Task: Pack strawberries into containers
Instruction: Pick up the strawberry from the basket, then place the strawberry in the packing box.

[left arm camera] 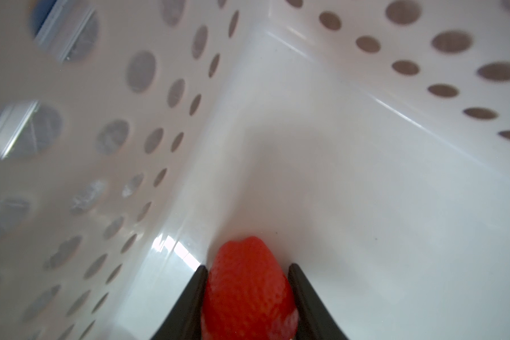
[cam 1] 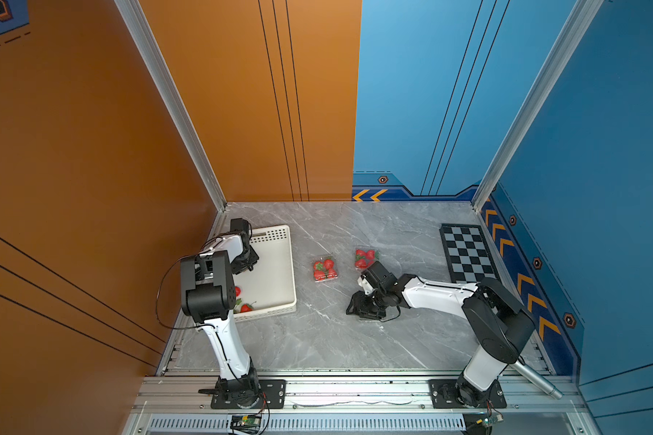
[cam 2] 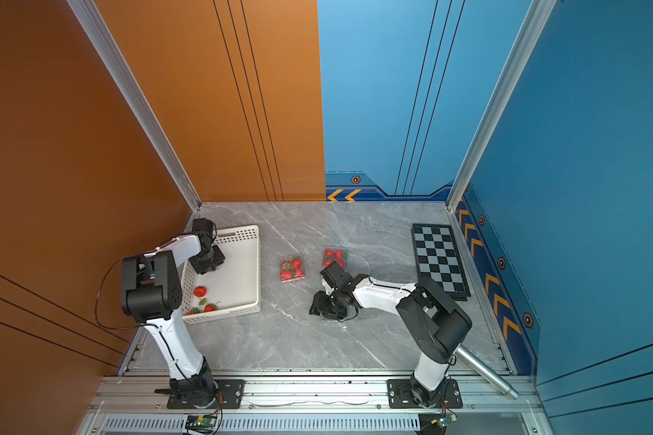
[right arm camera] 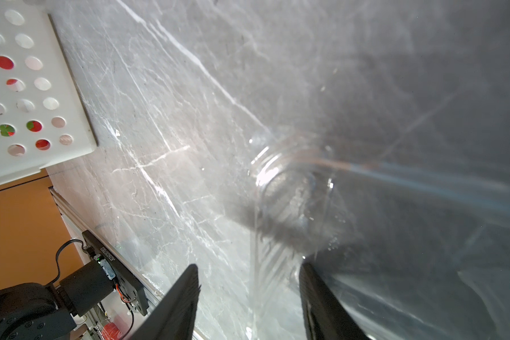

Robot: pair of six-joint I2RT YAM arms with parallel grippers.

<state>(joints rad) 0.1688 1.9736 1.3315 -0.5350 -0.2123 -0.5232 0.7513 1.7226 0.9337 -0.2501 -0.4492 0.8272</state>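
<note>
Closest to the left wrist camera, a strawberry [left arm camera: 249,294] lies between the dark fingers of the left gripper [left arm camera: 247,266], which press against both of its flanks. Its long axis runs along the fingers, tip pointing away from the wrist toward a corner of the white basket [left arm camera: 365,206], so the squeeze falls across its narrow width (a sound hold, by the look of it). Perforated walls stand close on two sides, so the coming lift likely has to go straight up before any sideways travel.

Farther out, the right gripper [right arm camera: 249,265] has its fingers parted. The ribbed edge of a clear, empty container [right arm camera: 292,188] runs between them, and no pinch on it is visible. That container lies across the table from the basket, so the left arm would have to carry the berry toward the right arm.

Loose strawberries [cam 2: 200,290] lie at the basket's near end. Beyond, two filled containers [cam 1: 325,269] sit side by side on the marble table [cam 1: 317,346].
</note>
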